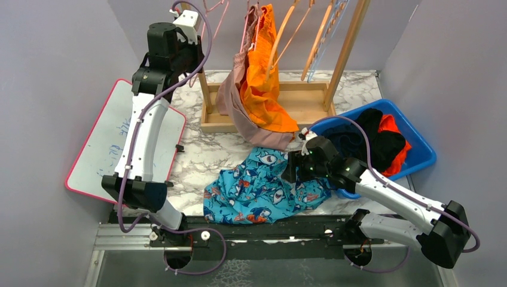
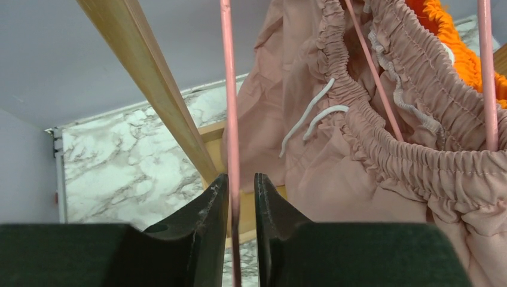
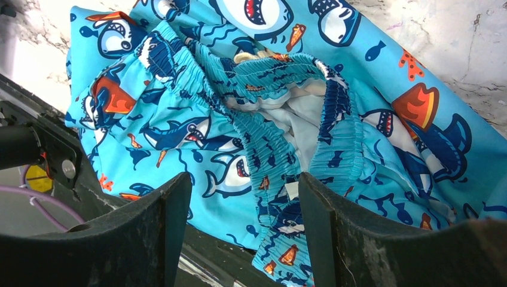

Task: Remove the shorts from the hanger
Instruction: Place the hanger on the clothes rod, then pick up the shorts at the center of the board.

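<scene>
My left gripper (image 2: 241,179) is up at the rack, its jaws slightly apart around a thin pink hanger (image 2: 229,89); the rod lies against the left finger with a small gap to the right one. Dusty pink shorts (image 2: 370,149) hang just right of it, with orange shorts (image 2: 454,36) behind them. From above, the left gripper (image 1: 190,24) sits left of these hanging pink shorts (image 1: 230,98) and orange shorts (image 1: 263,84). Blue shark-print shorts (image 1: 263,188) lie on the table. My right gripper (image 3: 245,185) hovers open over their waistband (image 3: 263,155).
The wooden rack (image 1: 299,113) stands at the back with several bare hangers (image 1: 317,36). A blue bin (image 1: 421,152) at the right holds black shorts (image 1: 382,143) and red-orange shorts (image 1: 391,124). A pink-edged whiteboard (image 1: 107,143) lies at the left.
</scene>
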